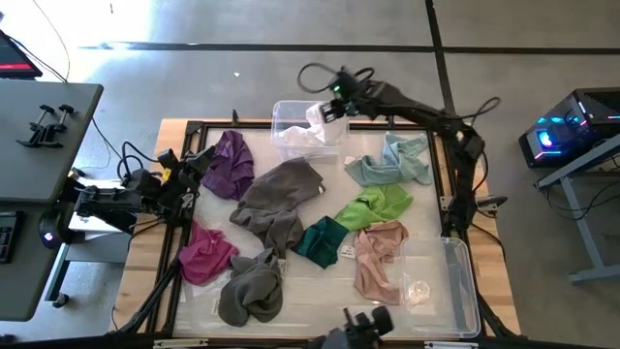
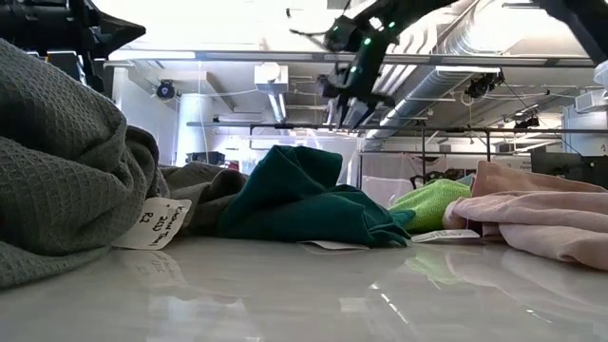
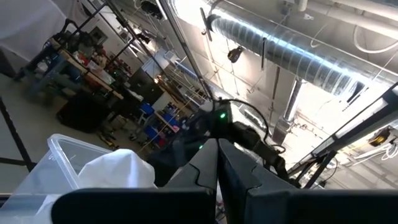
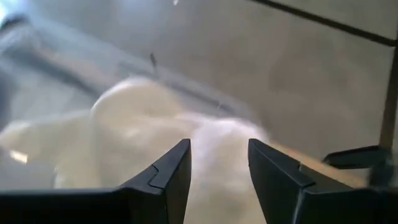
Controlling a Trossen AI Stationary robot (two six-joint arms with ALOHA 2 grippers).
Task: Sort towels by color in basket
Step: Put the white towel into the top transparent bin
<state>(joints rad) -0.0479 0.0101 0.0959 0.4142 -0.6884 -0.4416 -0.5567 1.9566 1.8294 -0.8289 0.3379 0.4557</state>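
While my right gripper [image 1: 325, 110] hangs over the clear bin [image 1: 287, 109] at the far edge of the table, its fingers stand apart, with the white towel [image 4: 149, 143] just beyond and below them; whether the tips touch the cloth I cannot tell from the blurred wrist view. That white towel [image 1: 308, 133] lies inside the bin. My left gripper [image 1: 197, 163] waits at the table's left edge beside the purple towel [image 1: 229, 163], fingers pressed together. On the table lie a large grey towel [image 1: 276, 199], a second grey towel [image 1: 250, 289], a magenta towel [image 1: 203, 256], a dark teal towel [image 1: 321, 241], a lime green towel [image 1: 373, 206], a pale teal towel [image 1: 389, 162] and a pink towel [image 1: 378, 254].
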